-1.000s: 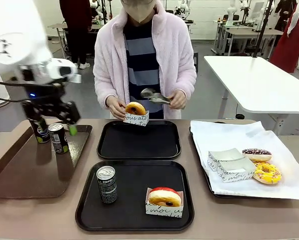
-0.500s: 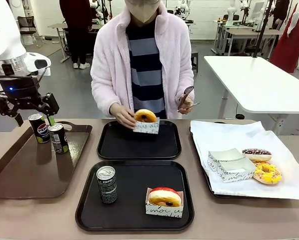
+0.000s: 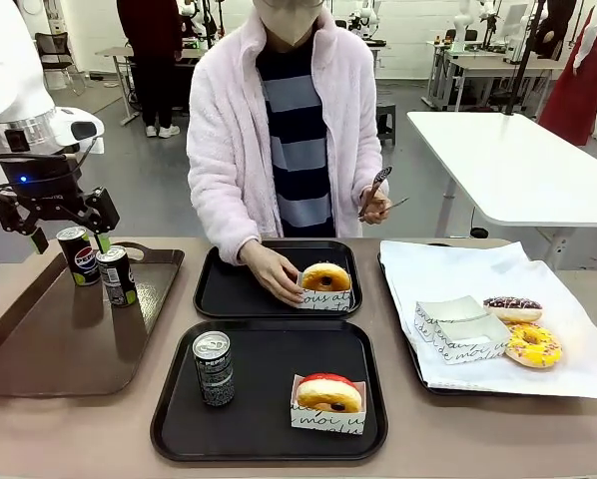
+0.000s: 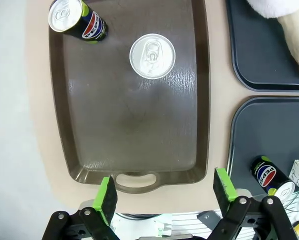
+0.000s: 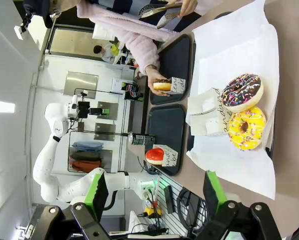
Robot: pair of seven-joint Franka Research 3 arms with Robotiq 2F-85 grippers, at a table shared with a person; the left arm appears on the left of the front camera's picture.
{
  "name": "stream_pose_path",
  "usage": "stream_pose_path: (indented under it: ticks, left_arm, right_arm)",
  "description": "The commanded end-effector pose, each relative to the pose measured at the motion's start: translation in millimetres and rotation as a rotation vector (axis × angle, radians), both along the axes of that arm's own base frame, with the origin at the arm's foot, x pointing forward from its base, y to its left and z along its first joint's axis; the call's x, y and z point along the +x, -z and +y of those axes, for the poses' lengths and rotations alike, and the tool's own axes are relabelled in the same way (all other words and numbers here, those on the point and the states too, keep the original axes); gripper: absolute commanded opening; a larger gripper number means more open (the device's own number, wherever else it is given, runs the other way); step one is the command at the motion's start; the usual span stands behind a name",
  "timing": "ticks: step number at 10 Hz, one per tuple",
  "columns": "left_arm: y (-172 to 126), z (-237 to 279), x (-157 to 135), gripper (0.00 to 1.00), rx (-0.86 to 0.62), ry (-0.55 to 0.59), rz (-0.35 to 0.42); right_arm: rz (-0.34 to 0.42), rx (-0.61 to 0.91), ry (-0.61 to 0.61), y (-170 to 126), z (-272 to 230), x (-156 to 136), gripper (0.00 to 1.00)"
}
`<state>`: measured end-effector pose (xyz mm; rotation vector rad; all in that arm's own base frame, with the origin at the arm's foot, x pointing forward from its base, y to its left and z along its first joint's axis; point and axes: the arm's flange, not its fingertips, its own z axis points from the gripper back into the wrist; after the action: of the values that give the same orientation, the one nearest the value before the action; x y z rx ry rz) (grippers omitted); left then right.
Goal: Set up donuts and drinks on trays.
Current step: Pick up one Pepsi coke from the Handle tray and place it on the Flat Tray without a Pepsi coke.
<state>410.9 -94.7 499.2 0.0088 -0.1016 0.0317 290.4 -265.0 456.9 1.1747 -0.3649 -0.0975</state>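
Note:
Two black trays lie mid-table. The near tray (image 3: 264,409) holds one black drink can (image 3: 214,367) and a red-iced donut (image 3: 328,392) in a white sleeve. On the far tray (image 3: 234,289), the person's hand (image 3: 272,271) rests against a glazed sleeved donut (image 3: 325,280). Two more cans (image 3: 76,253) (image 3: 116,275) stand on the brown tray. My left gripper (image 3: 67,232) hangs open above them, empty; from the wrist it (image 4: 165,189) looks down on both can tops (image 4: 152,55) (image 4: 77,20). My right gripper (image 5: 154,189) is open and empty.
A glossy brown tray (image 3: 59,349) with handle cutouts sits at the left. At the right, a paper-lined tray (image 3: 568,374) carries a chocolate donut (image 3: 512,307), a yellow donut (image 3: 533,345) and empty sleeves (image 3: 458,327). The person's other hand holds tongs (image 3: 375,190).
The person carried the sleeved donut from the far tray's back edge to its right front. My left gripper shifted left above the cans, then held still.

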Motion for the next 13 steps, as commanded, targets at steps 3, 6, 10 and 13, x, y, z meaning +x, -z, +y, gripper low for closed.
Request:
stream_pose_path:
  ticks: [3,6,10,13]
  left_arm:
    - [20,2,27,1.0,-0.069,-0.073,0.024]
    - [40,0,67,1.0,-0.119,-0.153,-0.01]
    - [65,5,107,1.0,-0.049,-0.232,-0.001]
    - [82,7,118,1.0,-0.061,-0.199,0.043]
  right_arm:
    - [-0.01,0.002,0.002,1,0,1,1.0]
    - [-0.01,0.002,0.002,1,0,1,1.0]
    - [-0.01,0.002,0.002,1,0,1,1.0]
    - [-0.01,0.002,0.002,1,0,1,1.0]
